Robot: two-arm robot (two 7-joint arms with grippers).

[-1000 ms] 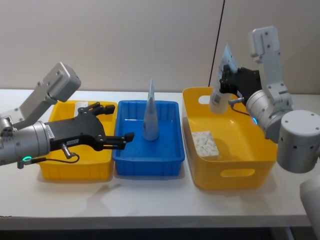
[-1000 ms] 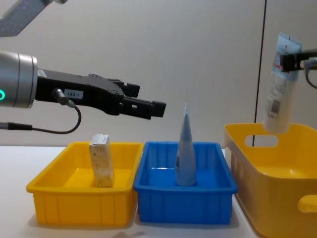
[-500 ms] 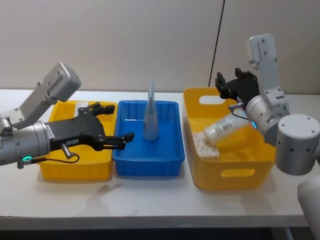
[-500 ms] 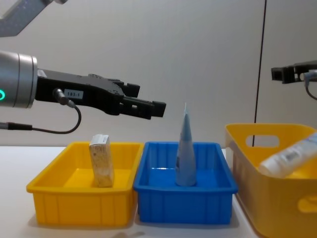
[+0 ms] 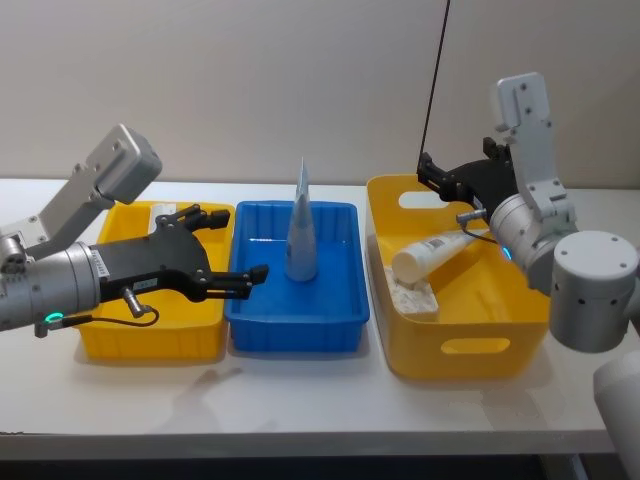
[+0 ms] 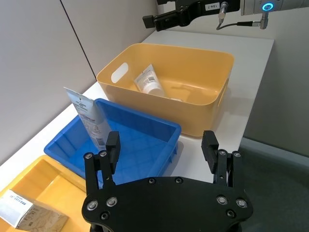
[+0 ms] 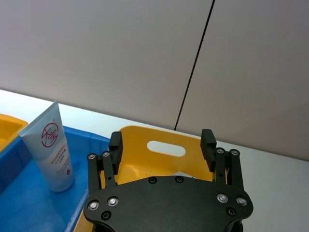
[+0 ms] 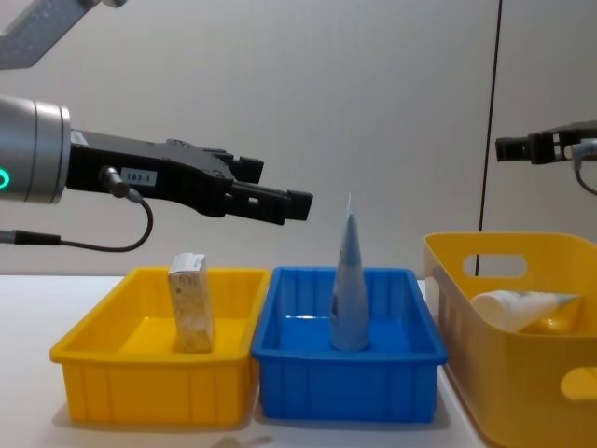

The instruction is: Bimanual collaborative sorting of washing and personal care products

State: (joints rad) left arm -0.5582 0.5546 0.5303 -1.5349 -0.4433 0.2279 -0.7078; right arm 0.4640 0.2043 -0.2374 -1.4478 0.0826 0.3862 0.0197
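Left gripper (image 6: 162, 147) fingers (image 6: 112, 146) spread above blue tray (image 6: 145, 126); empty.

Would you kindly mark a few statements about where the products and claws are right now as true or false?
1. The white tube lies in the large yellow basket. True.
2. The right claw is shut on the white tube. False: it is open and empty above the basket.
3. A pale-blue pouch stands upright in the blue tray. True.
4. The small tan box sits in the blue tray. False: it is in the yellow tray.
5. The left claw is open. True.
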